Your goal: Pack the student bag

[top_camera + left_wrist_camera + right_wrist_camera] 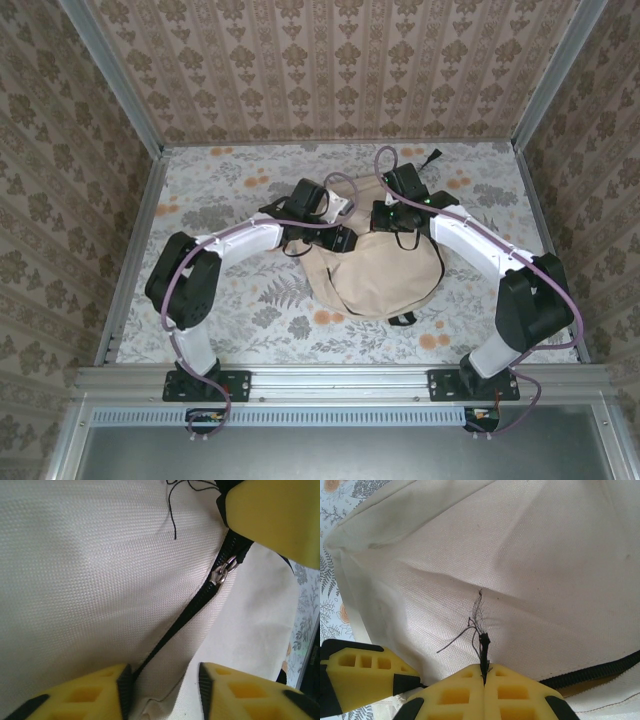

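Floral table, student bag mid-table between arms | left wrist: left pincer spread astride zip, slider farther along | right wrist: right pincer pressed together, pinching frayed black tab | risk: hard pull tears tab, grip slips

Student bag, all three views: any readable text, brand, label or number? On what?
No readable text anywhere.
student bag: plain beige fabric, no print or label seen.
zip pull: bare metal, no marking legible.
black cord: frayed, no tag.
wallpaper and tablecloth: floral patterns only, no lettering.
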Action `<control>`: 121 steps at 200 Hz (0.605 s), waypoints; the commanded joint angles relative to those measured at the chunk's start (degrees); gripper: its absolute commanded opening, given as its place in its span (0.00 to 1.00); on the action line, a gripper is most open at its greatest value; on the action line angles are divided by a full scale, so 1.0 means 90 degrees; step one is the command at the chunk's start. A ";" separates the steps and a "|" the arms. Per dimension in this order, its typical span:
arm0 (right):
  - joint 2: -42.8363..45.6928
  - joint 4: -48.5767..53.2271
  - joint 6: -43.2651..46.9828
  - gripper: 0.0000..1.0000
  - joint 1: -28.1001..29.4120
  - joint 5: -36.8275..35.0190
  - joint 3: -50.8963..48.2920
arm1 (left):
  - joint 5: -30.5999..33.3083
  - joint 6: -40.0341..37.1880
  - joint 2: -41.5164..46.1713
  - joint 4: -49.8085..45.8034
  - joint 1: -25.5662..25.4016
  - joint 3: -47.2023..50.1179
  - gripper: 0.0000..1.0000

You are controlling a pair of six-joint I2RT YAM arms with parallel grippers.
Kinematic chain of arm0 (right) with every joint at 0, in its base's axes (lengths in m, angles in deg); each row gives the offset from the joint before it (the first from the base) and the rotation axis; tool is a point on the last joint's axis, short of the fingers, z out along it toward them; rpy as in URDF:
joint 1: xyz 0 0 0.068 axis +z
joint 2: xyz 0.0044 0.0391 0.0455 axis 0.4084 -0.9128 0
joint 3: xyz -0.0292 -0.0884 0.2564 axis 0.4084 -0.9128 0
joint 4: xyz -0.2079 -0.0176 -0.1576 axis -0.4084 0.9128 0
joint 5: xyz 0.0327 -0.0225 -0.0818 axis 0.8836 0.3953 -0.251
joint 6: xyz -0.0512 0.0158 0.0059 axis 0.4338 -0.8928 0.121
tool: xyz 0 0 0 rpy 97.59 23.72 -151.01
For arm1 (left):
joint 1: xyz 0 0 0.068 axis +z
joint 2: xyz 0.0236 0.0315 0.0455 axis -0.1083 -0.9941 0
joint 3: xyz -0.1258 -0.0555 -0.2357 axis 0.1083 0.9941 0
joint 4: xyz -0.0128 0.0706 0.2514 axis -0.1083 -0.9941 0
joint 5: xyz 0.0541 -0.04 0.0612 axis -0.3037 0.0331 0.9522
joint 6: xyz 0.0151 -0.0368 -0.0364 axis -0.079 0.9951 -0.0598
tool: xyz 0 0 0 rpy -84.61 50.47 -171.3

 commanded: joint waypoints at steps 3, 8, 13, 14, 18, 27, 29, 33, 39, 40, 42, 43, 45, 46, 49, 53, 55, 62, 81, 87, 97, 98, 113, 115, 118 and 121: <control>0.0199 -0.0135 -0.0112 0.00 -0.0090 -0.0048 -0.0001 | 0.0068 -0.0226 -0.0141 -0.0164 0.0032 -0.0199 0.29; 0.0191 -0.0118 -0.0106 0.00 -0.0092 -0.0108 0.0007 | 0.0177 -0.0227 -0.0155 -0.0219 0.0038 -0.0219 0.25; 0.0198 -0.0094 -0.0087 0.00 -0.0099 -0.0195 0.0016 | 0.0258 -0.0232 -0.0160 -0.0269 0.0039 -0.0221 0.23; 0.0199 -0.0087 -0.0084 0.00 -0.0101 -0.0212 0.0017 | 0.0264 -0.0234 -0.0156 -0.0281 0.0044 -0.0217 0.23; 0.0200 -0.0055 -0.0061 0.00 -0.0101 -0.0292 0.0026 | 0.0348 -0.0241 -0.0144 -0.0320 0.0048 -0.0216 0.20; 0.0202 0.0012 -0.0014 0.00 -0.0130 -0.0507 0.0052 | 0.0508 -0.0260 -0.0110 -0.0390 0.0056 -0.0199 0.16; 0.0205 0.0026 -0.0001 0.00 -0.0131 -0.0557 0.0056 | 0.0530 -0.0257 -0.0098 -0.0402 0.0060 -0.0188 0.15; 0.0207 0.0057 0.0013 0.00 -0.0145 -0.0667 0.0065 | 0.0591 -0.0274 -0.0083 -0.0438 0.0059 -0.0183 0.13; 0.0207 0.0107 0.0063 0.00 -0.0158 -0.0882 0.0084 | 0.0682 -0.0284 -0.0050 -0.0476 0.0068 -0.0157 0.11; 0.0201 0.0116 0.0069 0.00 -0.0155 -0.0882 0.0085 | 0.0696 -0.0285 -0.0047 -0.0481 0.0068 -0.0156 0.11; 0.0192 0.0135 0.0086 0.00 -0.0164 -0.0939 0.0094 | 0.0731 -0.0285 -0.0038 -0.0500 0.0068 -0.0148 0.10; 0.0192 0.0140 0.0095 0.00 -0.0167 -0.1014 0.0095 | 0.0750 -0.0285 -0.0037 -0.0508 0.0073 -0.0147 0.10; 0.0197 0.0156 0.0119 0.00 -0.0175 -0.1065 0.0099 | 0.0769 -0.0290 -0.0029 -0.0536 0.0069 -0.0146 0.09; 0.0198 0.0165 0.0122 0.00 -0.0177 -0.1101 0.0102 | 0.0783 -0.0293 -0.0027 -0.0546 0.0074 -0.0146 0.09; 0.0199 0.0190 0.0157 0.00 -0.0180 -0.1191 0.0114 | 0.0811 -0.0295 -0.0022 -0.0581 0.0077 -0.0142 0.08; 0.0187 0.0223 0.0183 0.00 -0.0189 -0.1305 0.0132 | 0.0856 -0.0304 -0.0002 -0.0624 0.0087 -0.0140 0.07; 0.0189 0.0243 0.0202 0.00 -0.0190 -0.1367 0.0135 | 0.0869 -0.0307 0.0007 -0.0648 0.0087 -0.0130 0.06; 0.0181 0.0252 0.0247 0.00 -0.0209 -0.1583 0.0160 | 0.0944 -0.0324 0.0030 -0.0718 0.0102 -0.0112 0.05; 0.0146 0.0440 0.0358 0.00 -0.0246 -0.2138 0.0193 | 0.1071 -0.0368 0.0109 -0.0833 0.0126 -0.0035 0.02; 0.0127 0.0461 0.0370 0.00 -0.0265 -0.2293 0.0192 | 0.1090 -0.0366 0.0134 -0.0855 0.0143 -0.0003 0.01; 0.0086 0.0493 0.0393 0.00 -0.0308 -0.2530 0.0212 | 0.1131 -0.0364 0.0183 -0.0866 0.0154 0.0038 0.01; 0.0079 0.0495 0.0395 0.00 -0.0308 -0.2551 0.0208 | 0.1130 -0.0364 0.0186 -0.0867 0.0155 0.0044 0.01; -0.0023 0.0562 0.0378 0.00 -0.0400 -0.2796 0.0259 | 0.1193 -0.0373 0.0263 -0.0894 0.0174 0.0104 0.00; -0.0037 0.0571 0.0373 0.00 -0.0416 -0.2821 0.0262 | 0.1202 -0.0371 0.0273 -0.0892 0.0175 0.0117 0.00; -0.0057 0.0590 0.0371 0.00 -0.0437 -0.2861 0.0280 | 0.1207 -0.0373 0.0289 -0.0895 0.0181 0.0124 0.00; -0.0087 0.0601 0.0369 0.00 -0.0459 -0.2903 0.0295 | 0.1221 -0.0373 0.0303 -0.0897 0.0185 0.0135 0.00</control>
